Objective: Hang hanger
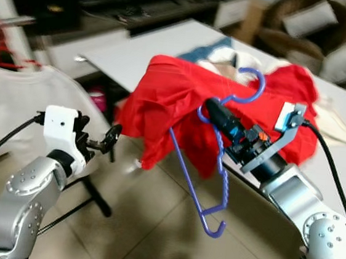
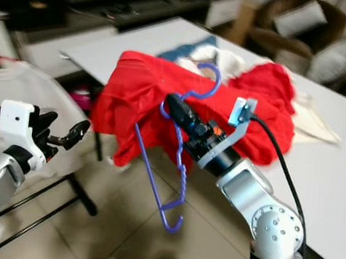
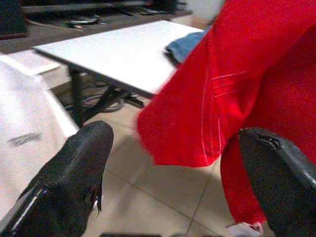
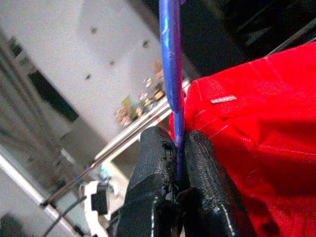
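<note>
A purple plastic hanger [image 1: 187, 173] carries a red garment [image 1: 170, 98] that drapes over it and over the edge of the white table [image 1: 144, 46]. My right gripper [image 1: 211, 106] is shut on the hanger's wire just under its hook, and the thin purple bar [image 4: 170, 59] is pinched between the two black fingers [image 4: 153, 163]. The hanger hangs tilted, with its lower end over the floor. My left gripper [image 1: 111, 136] is open, held just left of the garment's hanging hem [image 3: 187, 138], with nothing between its fingers.
A white garment [image 1: 16, 94] hangs at the left under a metal rail [image 1: 11, 21]. More clothes [image 1: 230, 58] lie heaped on the table behind the red one. Black stand legs [image 1: 92, 192] cross the tiled floor below my left arm.
</note>
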